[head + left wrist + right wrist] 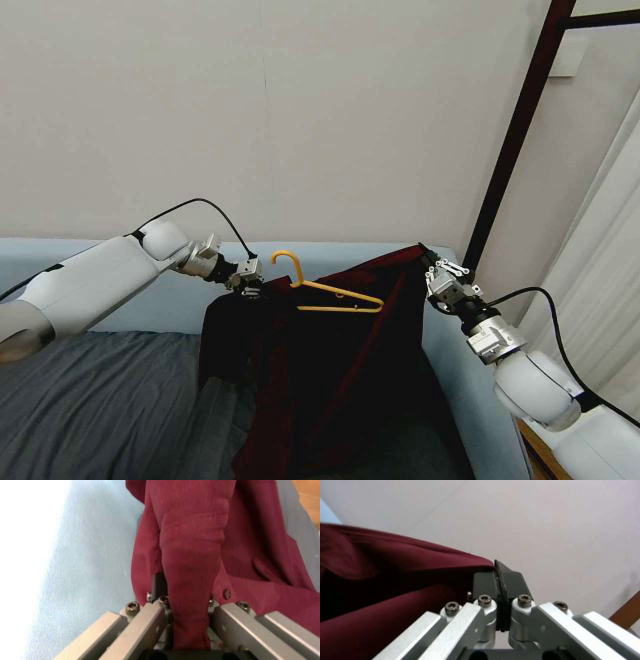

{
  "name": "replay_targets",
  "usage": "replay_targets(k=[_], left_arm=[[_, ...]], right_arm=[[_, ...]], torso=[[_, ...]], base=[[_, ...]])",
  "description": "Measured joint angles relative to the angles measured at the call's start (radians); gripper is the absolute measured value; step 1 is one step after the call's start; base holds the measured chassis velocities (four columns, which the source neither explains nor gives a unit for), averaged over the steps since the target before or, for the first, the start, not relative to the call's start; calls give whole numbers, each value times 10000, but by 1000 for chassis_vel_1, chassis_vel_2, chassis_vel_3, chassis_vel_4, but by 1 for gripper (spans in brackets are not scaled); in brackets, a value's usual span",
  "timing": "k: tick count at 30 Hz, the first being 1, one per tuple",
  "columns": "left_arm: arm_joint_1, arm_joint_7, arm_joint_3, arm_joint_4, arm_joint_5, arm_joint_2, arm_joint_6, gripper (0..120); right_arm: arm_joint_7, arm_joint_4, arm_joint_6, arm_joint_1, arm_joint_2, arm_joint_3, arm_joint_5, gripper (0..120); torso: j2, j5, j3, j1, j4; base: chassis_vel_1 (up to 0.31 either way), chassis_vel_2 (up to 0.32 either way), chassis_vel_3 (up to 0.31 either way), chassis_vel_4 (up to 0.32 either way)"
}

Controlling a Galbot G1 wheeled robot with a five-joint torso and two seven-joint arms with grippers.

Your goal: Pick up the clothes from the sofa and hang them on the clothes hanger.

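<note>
Garment (330,380) of dark red hangs spread above the sofa (100,390). Left gripper (246,281) and right gripper (430,262) each pinch an upper corner tight, yellow hanger (325,292) between them.

Soft, even room light falls on the pale wall (300,100) and casts no hard shadows. The dark red garment (340,370) hangs dim, its folds nearly black. In the left wrist view, white glare burns out a band beside the pale blue sofa (90,573).
</note>
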Motion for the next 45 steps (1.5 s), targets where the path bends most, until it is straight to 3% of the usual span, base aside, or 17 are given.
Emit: replay_targets(k=[9,14,21,28,38,42,45], left_arm=[[-397,-604,848,319,-59,-608,194,0],[-590,-1454,1277,366,-686,-1042,519,0],[-446,-3192,1247,-358,-1627,-1039,1079,0],[-257,-3738,1203,-479,-1526,-1020,1203,0],[97,-5437,1021,-537,-1479,-1742,1669,0],[145,-6736,795,-653,-2148,-2219,2158,0],[136,-6976,703,-751,-2501,-2323,2314,0]], right_arm=[[76,630,-61,-269,-50,44,204,0],[141,713,-127,-199,-143,-103,430,0],[332,962,-427,-87,-282,-349,973,0],[441,1580,-778,-62,-489,-401,1509,0],[629,2302,-1315,287,-799,-490,2472,0],[810,2118,-1395,408,-582,-793,2622,0],[887,2039,-1409,300,-447,-925,2656,0]], torso=[[0,0,0,0,0],[0,1,0,1,-1],[-1,-1,0,1,-1],[0,0,0,0,2],[0,0,0,0,-2],[-1,1,0,1,-2],[0,1,0,1,-2]], base=[[0,0,0,0],[0,0,0,0],[0,0,0,0],[0,0,0,0],[0,0,0,0],[0,0,0,0],[0,0,0,0]])
